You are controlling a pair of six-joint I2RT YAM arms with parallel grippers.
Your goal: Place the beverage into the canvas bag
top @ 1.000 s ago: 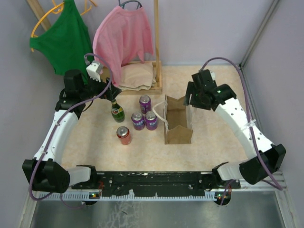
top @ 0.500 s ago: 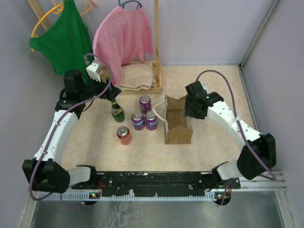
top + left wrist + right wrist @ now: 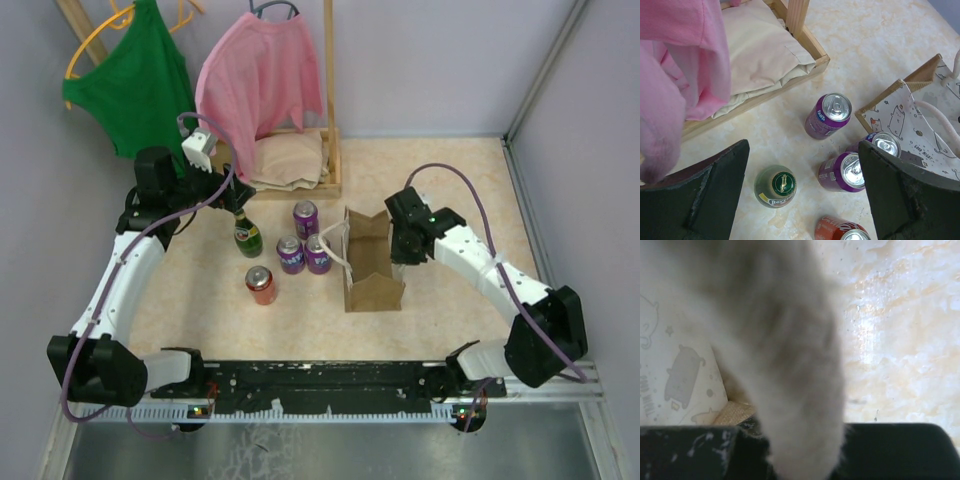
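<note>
— Two arms: status of left jaws?
— Released, spread wide; green bottle below, between them.
— Right jaws?
— At the canvas bag rim; clenched.

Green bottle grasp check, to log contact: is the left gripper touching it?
Apart. The left wrist view shows a strip of table on both sides between the green bottle and the open fingers of the left gripper.
</note>
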